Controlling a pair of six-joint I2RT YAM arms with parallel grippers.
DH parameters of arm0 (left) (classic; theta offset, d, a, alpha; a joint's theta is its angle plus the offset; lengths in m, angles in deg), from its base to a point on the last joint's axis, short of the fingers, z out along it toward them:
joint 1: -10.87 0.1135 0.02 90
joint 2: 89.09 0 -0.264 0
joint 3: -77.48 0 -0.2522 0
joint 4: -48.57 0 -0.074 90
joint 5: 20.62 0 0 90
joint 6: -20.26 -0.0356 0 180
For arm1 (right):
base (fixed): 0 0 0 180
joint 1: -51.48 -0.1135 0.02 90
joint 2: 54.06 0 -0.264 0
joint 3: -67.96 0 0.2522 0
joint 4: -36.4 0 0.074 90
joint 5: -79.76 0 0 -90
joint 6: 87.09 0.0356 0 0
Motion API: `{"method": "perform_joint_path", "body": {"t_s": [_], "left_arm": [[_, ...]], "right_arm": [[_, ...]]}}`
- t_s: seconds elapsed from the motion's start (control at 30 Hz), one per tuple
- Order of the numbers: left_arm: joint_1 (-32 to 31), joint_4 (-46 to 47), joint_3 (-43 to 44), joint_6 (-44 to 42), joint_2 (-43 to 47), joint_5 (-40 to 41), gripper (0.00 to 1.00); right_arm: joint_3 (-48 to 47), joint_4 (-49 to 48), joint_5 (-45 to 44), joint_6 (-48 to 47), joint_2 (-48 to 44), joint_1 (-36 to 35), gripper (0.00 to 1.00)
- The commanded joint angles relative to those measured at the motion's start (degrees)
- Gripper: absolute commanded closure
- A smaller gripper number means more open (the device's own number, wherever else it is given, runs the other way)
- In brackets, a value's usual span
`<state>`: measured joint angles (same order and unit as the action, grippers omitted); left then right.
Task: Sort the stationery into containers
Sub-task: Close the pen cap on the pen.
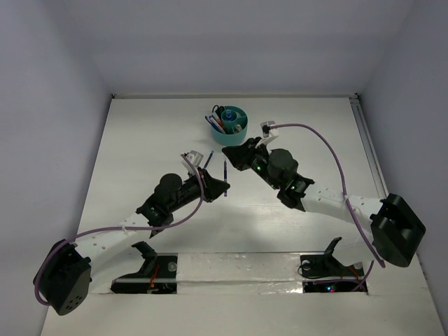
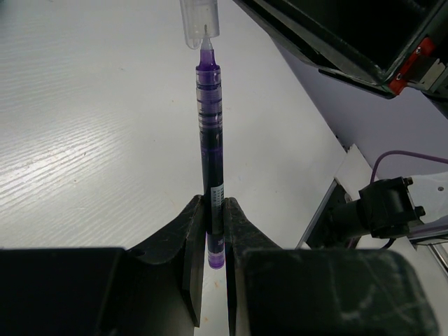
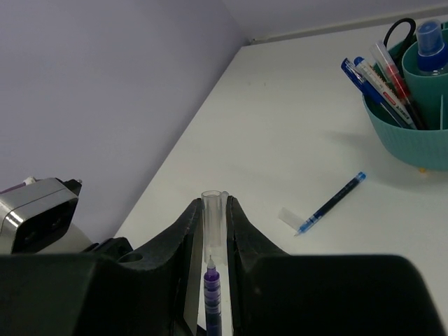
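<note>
Overhead, a white wood-grain table (image 1: 140, 147) sits boxed in by pale lilac walls (image 1: 56, 84). At its 12 o'clock stands the teal cup (image 1: 229, 138) holding pens (image 3: 381, 77). Nearer, the left hand (image 2: 213, 217) is clenched on a purple pen (image 2: 208, 126), and the right hand (image 3: 213, 210) pinches a clear cap (image 3: 213, 234) just off its tip. A blue pen (image 1: 225, 170) lies at the cup's 6 o'clock.

Bright, even light is given from overhead. Only soft shadows are cast: beneath the arms (image 1: 175, 196) on the table (image 1: 140, 140), and at 9 o'clock of the cup (image 3: 413, 133). Close fingers (image 2: 175, 234) are blurred in wrist views.
</note>
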<state>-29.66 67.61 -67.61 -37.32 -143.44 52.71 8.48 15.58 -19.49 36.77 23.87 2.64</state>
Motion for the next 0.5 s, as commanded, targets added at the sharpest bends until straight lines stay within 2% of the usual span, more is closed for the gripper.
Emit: {"method": "perform_joint_path", "body": {"t_s": [0.0, 0.47], "left_arm": [[-0.3, 1.7, 0.8, -0.8, 1.3, 0.7, 1.00], [-0.3, 0.2, 3.4, 0.2, 3.5, 0.7, 1.00]], "right_arm": [[-0.4, -4.2, -0.8, -0.6, -0.1, -1.1, 1.00], [4.1, -6.7, -2.6, -2.9, -1.4, -3.3, 1.00]]}}
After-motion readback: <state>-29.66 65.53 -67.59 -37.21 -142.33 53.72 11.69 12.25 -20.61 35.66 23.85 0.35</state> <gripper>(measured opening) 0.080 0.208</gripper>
